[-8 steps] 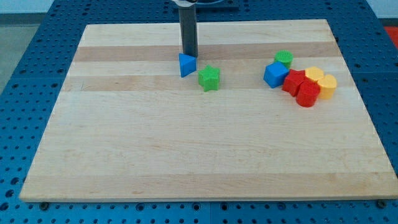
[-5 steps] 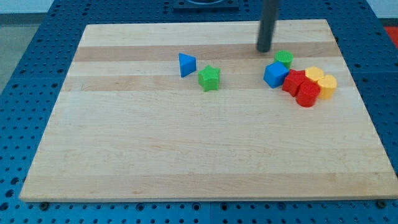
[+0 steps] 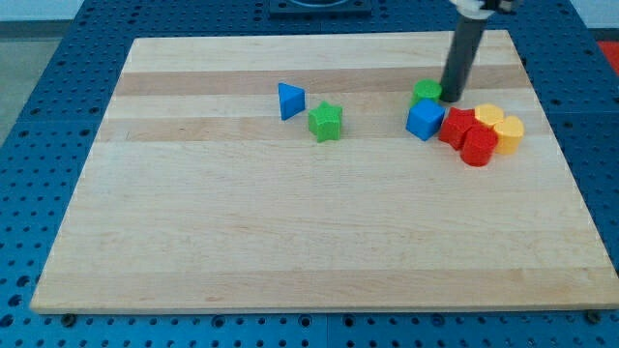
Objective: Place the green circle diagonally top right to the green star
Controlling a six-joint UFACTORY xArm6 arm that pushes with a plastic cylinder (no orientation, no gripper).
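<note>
My rod runs up to a white mount at the picture's top edge, so its upper end is in view. My tip (image 3: 451, 99) sits at the green circle's (image 3: 425, 92) right side, covering that edge; touching or just beside, I cannot tell. The blue block (image 3: 425, 120) hides the circle's near side. The red blocks (image 3: 468, 135) overlap the yellow ones (image 3: 500, 127), shapes unclear.
</note>
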